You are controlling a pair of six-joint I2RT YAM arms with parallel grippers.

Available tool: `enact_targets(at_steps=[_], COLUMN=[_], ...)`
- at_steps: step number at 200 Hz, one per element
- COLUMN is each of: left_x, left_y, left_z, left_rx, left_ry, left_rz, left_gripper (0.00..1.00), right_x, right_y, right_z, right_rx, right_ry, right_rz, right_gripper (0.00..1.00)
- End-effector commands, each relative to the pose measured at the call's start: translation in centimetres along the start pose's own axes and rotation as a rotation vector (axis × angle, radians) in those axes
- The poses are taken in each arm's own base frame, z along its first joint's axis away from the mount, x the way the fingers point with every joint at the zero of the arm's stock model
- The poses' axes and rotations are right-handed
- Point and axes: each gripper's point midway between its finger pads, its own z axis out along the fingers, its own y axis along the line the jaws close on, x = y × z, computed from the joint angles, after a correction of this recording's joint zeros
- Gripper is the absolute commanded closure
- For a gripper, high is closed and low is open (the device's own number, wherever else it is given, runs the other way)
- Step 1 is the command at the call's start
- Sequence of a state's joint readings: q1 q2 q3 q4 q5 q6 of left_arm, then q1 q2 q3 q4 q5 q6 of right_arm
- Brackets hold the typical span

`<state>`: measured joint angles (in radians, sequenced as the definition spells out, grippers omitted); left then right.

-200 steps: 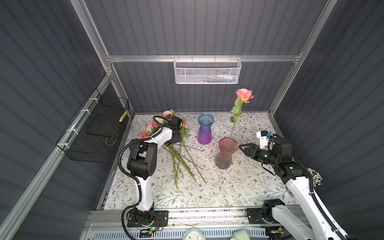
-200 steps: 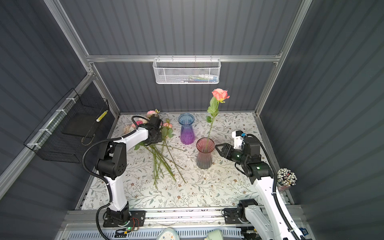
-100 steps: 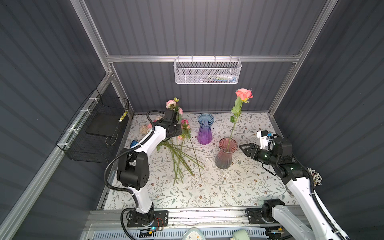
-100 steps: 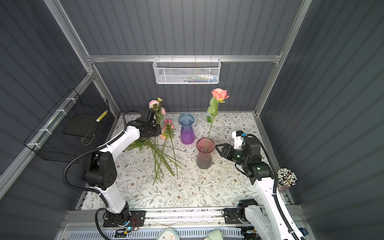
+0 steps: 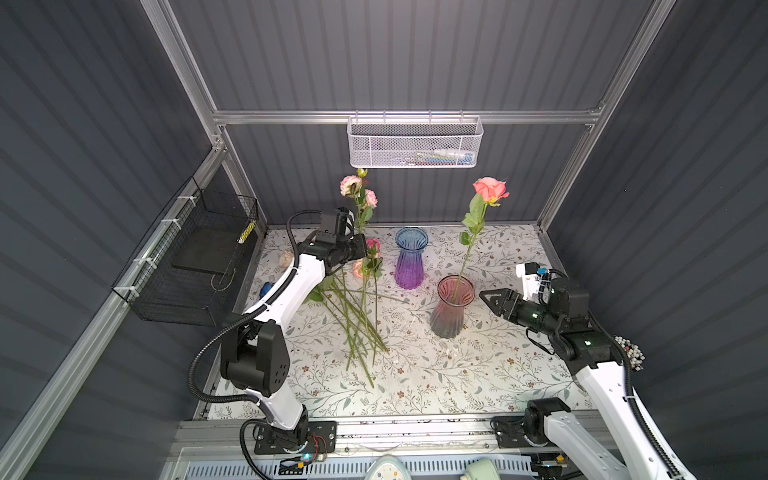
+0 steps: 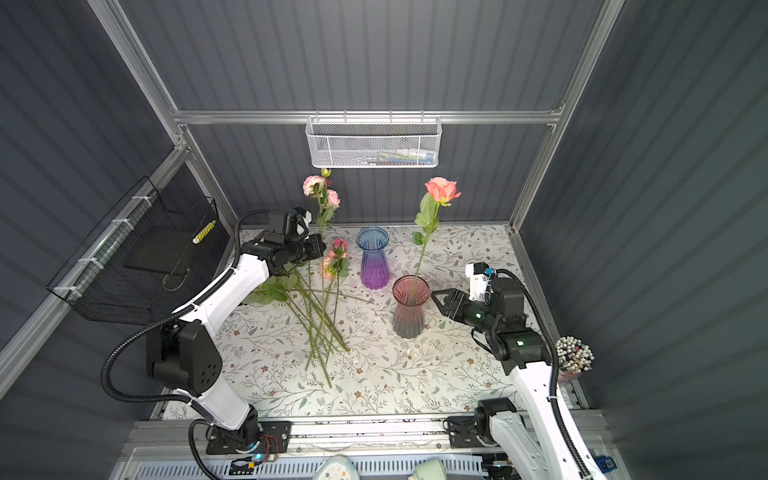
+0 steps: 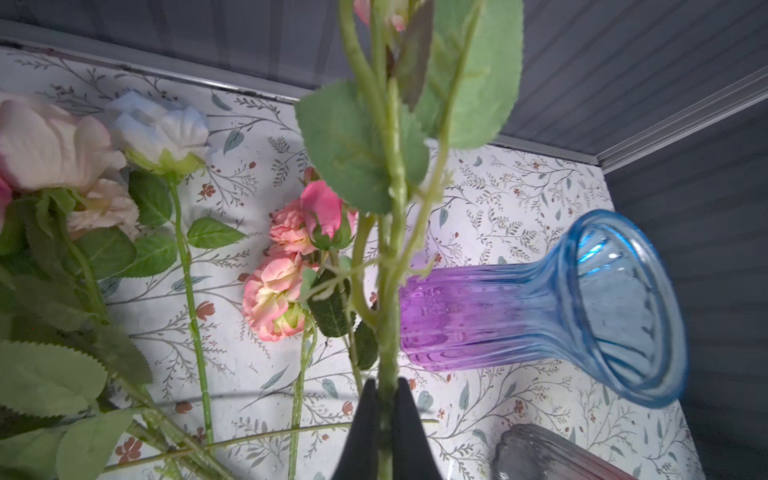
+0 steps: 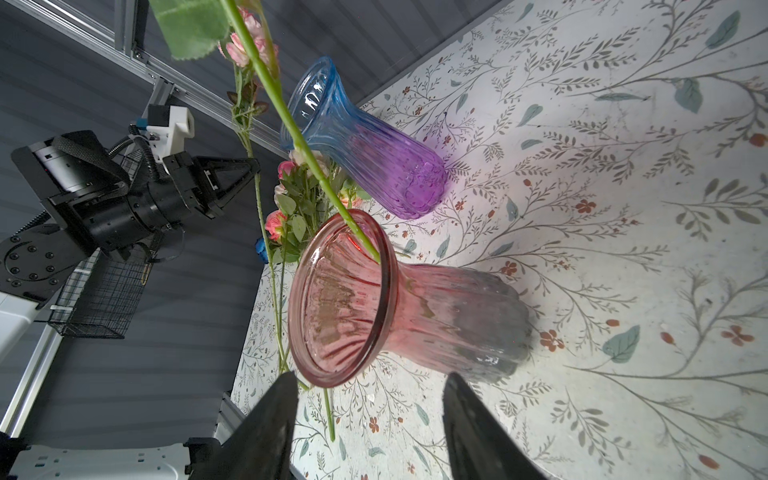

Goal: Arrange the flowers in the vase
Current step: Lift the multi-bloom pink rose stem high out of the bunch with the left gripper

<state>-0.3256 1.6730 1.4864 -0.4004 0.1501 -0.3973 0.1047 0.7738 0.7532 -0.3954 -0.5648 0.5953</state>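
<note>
One coral rose (image 5: 490, 190) already stands in the pink vase (image 5: 448, 318), beside which the right end effector (image 5: 485, 296) waits half-spread and empty. Farther back, loose flowers (image 5: 359, 320) lie crossed on the table (image 5: 478, 374). Beyond, near the blue vase (image 5: 409, 266), the left end effector (image 7: 385, 384) pinches a pink spray (image 5: 352, 187) upright. These stems look light, thin and springy, heads soft; bare stem below the leaves seems the best hold.

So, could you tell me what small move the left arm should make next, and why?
Probably lift the left tool straight up a little. It is shut on the pink spray's stem, held upright, but the stem's lower part appears to hang among the loose stems on the table, below the rim of the pink vase, which holds one coral rose.
</note>
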Motion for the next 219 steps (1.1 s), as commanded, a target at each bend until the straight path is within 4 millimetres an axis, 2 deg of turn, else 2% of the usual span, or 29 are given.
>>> enact_targets(at_steps=[1, 48, 67, 85, 87, 91, 148, 201, 219], left_x=[-3.1, -4.8, -5.1, -5.7, -4.9, -4.8, -4.7, -3.5, -3.0], left_y=[-2.7, -3.2, -4.2, -5.8, -5.5, -5.6, -7.7, -9.5, -11.8], left_z=[-2.7, -4.6, -5.8, -7.9, -7.6, -7.9, -14.8, -17.9, -19.4], left_rx=[0.093, 0.08, 0.126, 0.219, 0.221, 0.233, 0.392, 0.461, 0.511], left_ry=[-0.094, -0.156, -0.194, -0.283, -0.271, -0.29, -0.602, -0.628, -0.644], left_rz=[0.026, 0.057, 0.074, 0.101, 0.099, 0.104, 0.206, 0.241, 0.293], left_gripper=[1.0, 1.0, 1.0, 1.0, 1.0, 1.0, 1.0, 1.0, 1.0], right_x=[-0.2, 0.1, 0.2, 0.3, 0.3, 0.3, -0.1, -0.4, -0.5], right_y=[0.9, 0.9, 1.0, 1.1, 1.1, 1.1, 1.8, 2.1, 2.3], right_z=[-0.6, -0.6, -0.6, -0.6, -0.6, -0.6, -1.2, -1.2, -1.4], right_rx=[-0.012, -0.019, -0.023, -0.028, -0.027, -0.028, -0.053, -0.069, -0.075], right_ry=[-0.005, 0.003, 0.008, 0.01, 0.011, 0.01, -0.025, -0.045, -0.052], right_rz=[-0.012, -0.01, -0.015, -0.02, -0.019, -0.019, -0.053, -0.052, -0.058], right_gripper=[0.42, 0.42, 0.41, 0.4, 0.4, 0.4, 0.37, 0.37, 0.37])
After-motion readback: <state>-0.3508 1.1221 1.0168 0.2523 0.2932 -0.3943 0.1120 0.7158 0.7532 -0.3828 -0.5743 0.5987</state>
